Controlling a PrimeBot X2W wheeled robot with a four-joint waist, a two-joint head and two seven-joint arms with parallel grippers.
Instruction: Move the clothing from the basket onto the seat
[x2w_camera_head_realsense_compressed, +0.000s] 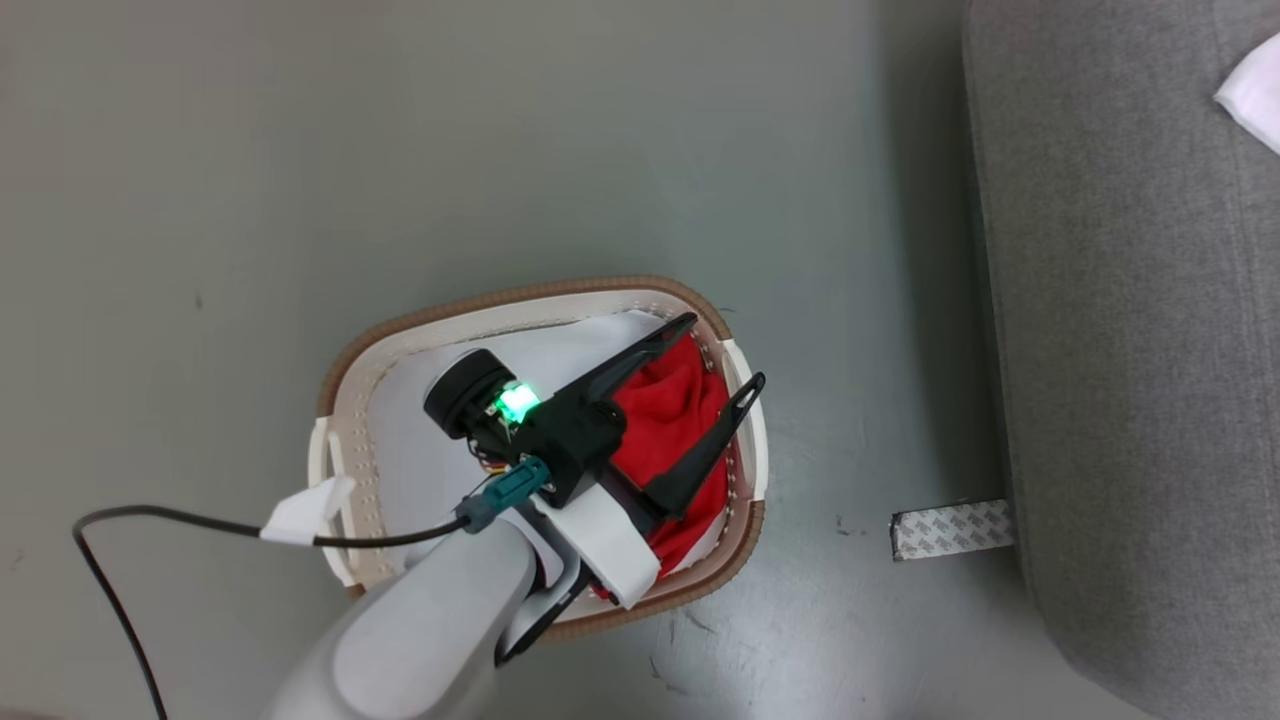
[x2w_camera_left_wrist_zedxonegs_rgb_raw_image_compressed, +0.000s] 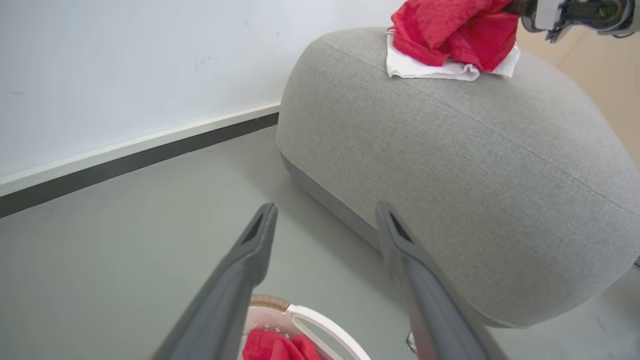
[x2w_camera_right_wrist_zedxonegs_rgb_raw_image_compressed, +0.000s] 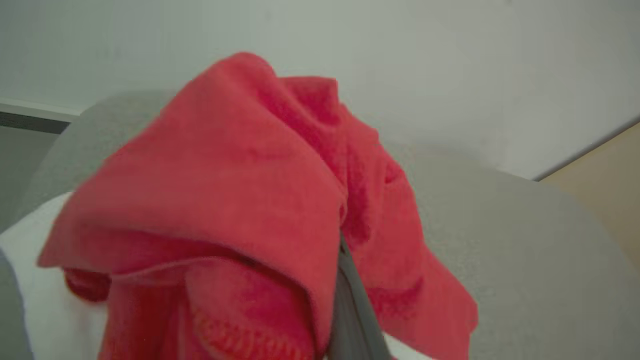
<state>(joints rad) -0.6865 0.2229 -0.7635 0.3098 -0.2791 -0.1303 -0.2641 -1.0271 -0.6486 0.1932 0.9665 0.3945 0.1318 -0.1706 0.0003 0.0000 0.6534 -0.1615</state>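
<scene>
On the seat (x2w_camera_left_wrist_zedxonegs_rgb_raw_image_compressed: 475, 175), at its far end, lies the red garment (x2w_camera_left_wrist_zedxonegs_rgb_raw_image_compressed: 450, 30). It rests on a white cloth (x2w_camera_left_wrist_zedxonegs_rgb_raw_image_compressed: 425, 70), and we cannot tell whether this cloth belongs to the garment. Our right gripper (x2w_camera_left_wrist_zedxonegs_rgb_raw_image_compressed: 522, 10) is pressed together and pinches the red garment, and in the right wrist view the fabric hangs over the fingers.

The second red garment (x2w_camera_head_realsense_compressed: 670, 410) is in the basket (x2w_camera_head_realsense_compressed: 520, 300), at its right side, next to white fabric. The basket stands on the floor, to the left of the seat and apart from it. Our left gripper (x2w_camera_head_realsense_compressed: 725, 350) hovers over the basket with its fingers spread wide and holds nothing.

We judge that the step in hand is the release on the seat. To do it well, we should open the right gripper only when the fabric lies fully on the top, away from the rounded edge where it may slide down. Then we should draw back along the fingers, because the draped fabric can catch on them.

We can read no brand or writing. A pale strip (x2w_camera_head_realsense_compressed: 950, 528) lies on the floor near the seat, and its small marks are too fine to read. The white tag (x2w_camera_head_realsense_compressed: 300, 510) on the cable shows no text.
</scene>
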